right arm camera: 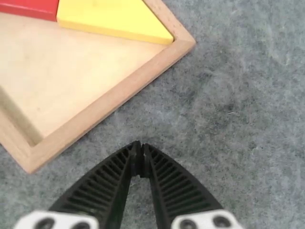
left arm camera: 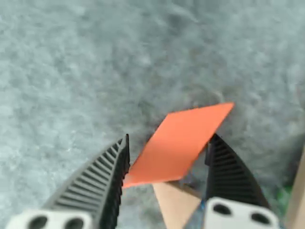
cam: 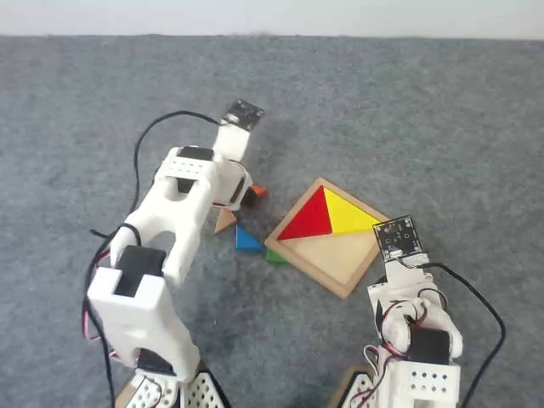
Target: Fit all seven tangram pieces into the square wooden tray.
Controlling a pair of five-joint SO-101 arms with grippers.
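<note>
1. Orange tangram piece (left arm camera: 178,143), a flat slanted four-sided shape, lies on the grey mat (cam: 442,110) near its middle, on the side of the square wooden tray (cam: 336,255) away from the mat's right edge.
2. The left gripper (left arm camera: 169,139) hangs right over it, jaws spread with one finger on each side. We cannot tell if either finger touches it.
3. A tan triangle (left arm camera: 174,205) sits just beside the orange piece, touching it or slightly under it.
4. Toward the mat's near edge, a blue triangle (cam: 247,240) and a green piece (cam: 275,256) lie loose. The green one is against the tray's rim.
5. The tray is turned corner-on. A red triangle (cam: 308,219) and a yellow triangle (cam: 347,212) fill its far half, and its near half is bare wood.
6. The right gripper (right arm camera: 139,145) hovers over bare mat just off a tray corner, jaws pressed together and holding nothing.
7. We judge the task well short of done: two pieces seated, and we count four loose.
8. What could go wrong:
   - The orange piece is thin and flat on soft mat, so closing jaws may skate over it or tip it on edge.
   - The jaws may shove the tan triangle along.
   - A skewed grip would leave the piece at the wrong angle for the gap.
   - The tray looks loose, so pressing a piece in could slide it.
</note>
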